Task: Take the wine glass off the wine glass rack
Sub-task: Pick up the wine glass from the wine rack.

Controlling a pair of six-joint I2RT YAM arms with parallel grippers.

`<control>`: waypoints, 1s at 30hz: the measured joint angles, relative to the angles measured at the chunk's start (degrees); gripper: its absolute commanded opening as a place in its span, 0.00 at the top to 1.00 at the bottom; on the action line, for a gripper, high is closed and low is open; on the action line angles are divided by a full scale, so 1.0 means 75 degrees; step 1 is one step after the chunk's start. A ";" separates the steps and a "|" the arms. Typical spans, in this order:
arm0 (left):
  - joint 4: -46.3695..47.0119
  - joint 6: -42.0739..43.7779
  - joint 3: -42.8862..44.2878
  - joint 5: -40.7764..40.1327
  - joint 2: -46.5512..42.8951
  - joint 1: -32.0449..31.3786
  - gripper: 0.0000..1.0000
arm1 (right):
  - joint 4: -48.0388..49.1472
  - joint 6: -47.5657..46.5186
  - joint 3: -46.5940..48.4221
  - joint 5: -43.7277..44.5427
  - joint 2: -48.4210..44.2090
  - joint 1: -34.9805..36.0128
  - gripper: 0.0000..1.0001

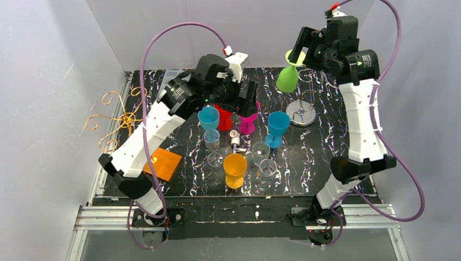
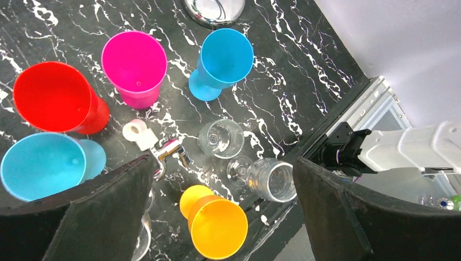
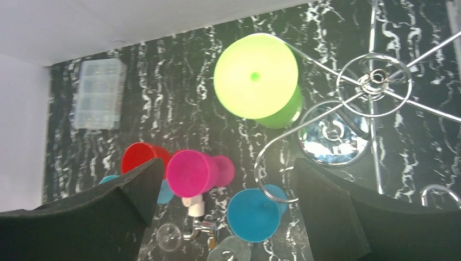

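A lime-green wine glass (image 1: 287,78) hangs upside down from a wire arm of the chrome rack (image 1: 302,113) at the back right of the table. In the right wrist view I see its foot (image 3: 255,75) from above, beside the rack's hub (image 3: 374,81). My right gripper (image 1: 300,50) is open, raised just above and behind the glass's foot and not touching it; in its own view the gripper (image 3: 223,217) holds nothing. My left gripper (image 1: 247,98) is open and empty above the glasses mid-table, and in its own view the gripper (image 2: 223,217) hovers over an orange glass (image 2: 217,228).
Red (image 1: 223,117), pink (image 1: 247,125), two blue (image 1: 277,126) and orange (image 1: 235,168) glasses and several clear ones (image 1: 261,153) crowd the table's middle. An orange block (image 1: 163,163) lies front left. A gold wire rack (image 1: 111,119) stands off the left edge. A clear plastic box (image 3: 100,92) lies at the back.
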 measured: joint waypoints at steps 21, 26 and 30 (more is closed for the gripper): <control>0.0178 0.0003 -0.0758 0.0149 -0.1294 0.0434 0.02 | -0.0262 -0.0766 0.0484 0.2349 0.1320 0.0749 0.02; 0.0175 0.0009 -0.0758 0.0210 -0.1294 0.0475 0.02 | -0.0166 -0.0898 0.0484 0.2483 0.1448 0.0752 0.02; 0.0178 0.0009 -0.0755 0.0219 -0.1294 0.0481 0.02 | -0.0143 -0.0973 0.0522 0.2553 0.1533 0.0752 0.02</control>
